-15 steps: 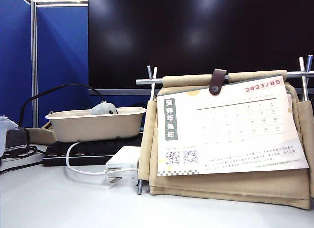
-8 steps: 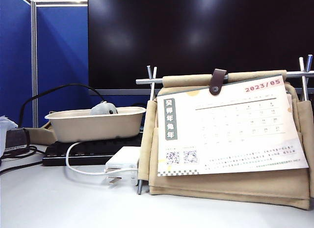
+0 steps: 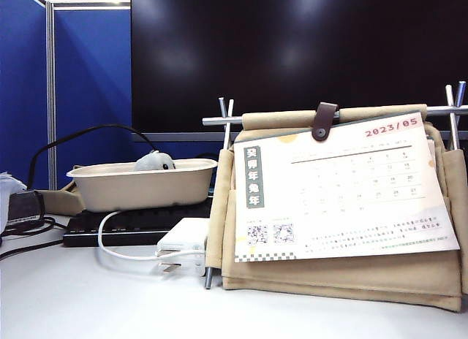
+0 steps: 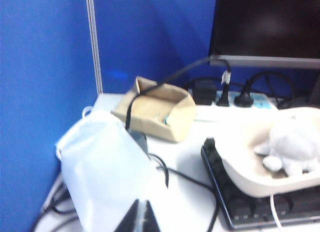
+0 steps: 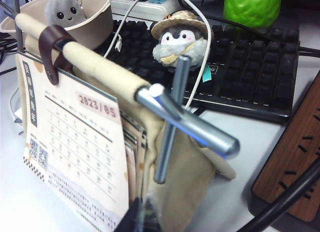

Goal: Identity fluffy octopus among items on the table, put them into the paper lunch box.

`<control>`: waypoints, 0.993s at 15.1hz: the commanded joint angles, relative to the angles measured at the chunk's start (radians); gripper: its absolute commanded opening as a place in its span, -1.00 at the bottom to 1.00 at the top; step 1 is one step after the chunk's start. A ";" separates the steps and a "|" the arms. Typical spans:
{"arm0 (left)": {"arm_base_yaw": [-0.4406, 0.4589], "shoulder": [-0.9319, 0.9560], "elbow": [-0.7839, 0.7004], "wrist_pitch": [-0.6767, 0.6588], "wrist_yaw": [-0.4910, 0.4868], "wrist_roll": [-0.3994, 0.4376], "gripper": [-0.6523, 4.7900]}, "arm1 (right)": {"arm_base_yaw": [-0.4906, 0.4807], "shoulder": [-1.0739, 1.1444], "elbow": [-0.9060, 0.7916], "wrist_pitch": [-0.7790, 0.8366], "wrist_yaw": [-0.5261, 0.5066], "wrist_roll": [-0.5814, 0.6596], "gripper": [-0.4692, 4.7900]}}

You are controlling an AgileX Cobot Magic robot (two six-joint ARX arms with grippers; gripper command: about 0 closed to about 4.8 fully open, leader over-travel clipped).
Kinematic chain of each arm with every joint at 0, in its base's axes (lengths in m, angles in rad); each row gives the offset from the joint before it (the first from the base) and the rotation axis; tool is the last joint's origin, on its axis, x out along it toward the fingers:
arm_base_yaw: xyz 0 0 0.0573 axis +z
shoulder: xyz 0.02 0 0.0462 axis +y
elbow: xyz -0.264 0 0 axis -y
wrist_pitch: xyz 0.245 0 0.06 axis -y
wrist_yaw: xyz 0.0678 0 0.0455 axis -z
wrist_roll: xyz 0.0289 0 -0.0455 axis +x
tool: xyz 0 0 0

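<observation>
The small light-grey fluffy octopus [image 3: 154, 161] with its rounded dome head already sits inside the beige oblong paper lunch box [image 3: 139, 184], which rests on the black keyboard [image 3: 131, 226] on the white worktop [image 3: 88, 295]. In the left wrist view the octopus [image 4: 292, 142] lies ahead of the left gripper [image 4: 141, 218] and off to one side, well apart from it, inside the box's flared rim [image 4: 260, 179]. Only the dark tips of that gripper show; they appear pressed together with nothing between them, so I read it as closed and empty. The right gripper [image 5: 141, 215] shows the same pinched dark tips, closed on nothing, sitting just beside the tan fabric organiser [image 5: 185, 177] with its 2023/05 calendar [image 5: 75, 152] and metal rod [image 5: 185, 123]. From there the octopus [image 5: 64, 11] is far ahead, beyond the organiser.

The task looks essentially done, so the risks lie in any further movement. The lunch box is light and perched on a keyboard rather than flat on the worktop; a brush from the left arm could tip it or slide it off. The white plastic bag [image 4: 105, 172] and black cables [image 4: 175, 174] lie right by the left gripper and could snag. On the other side, the right gripper is close enough to the organiser to topple it. The penguin plush in a straw hat [image 5: 180, 39] is a decoy that should be left alone.
</observation>
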 commanded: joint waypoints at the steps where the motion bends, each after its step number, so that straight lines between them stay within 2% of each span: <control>1: 0.002 -0.040 -0.027 0.028 0.002 -0.023 -0.77 | 0.000 -0.001 0.006 0.013 0.000 -0.003 -0.84; 15: -0.001 -0.038 -0.039 0.026 0.010 -0.031 -0.77 | 0.000 -0.001 0.006 0.013 0.000 -0.003 -0.84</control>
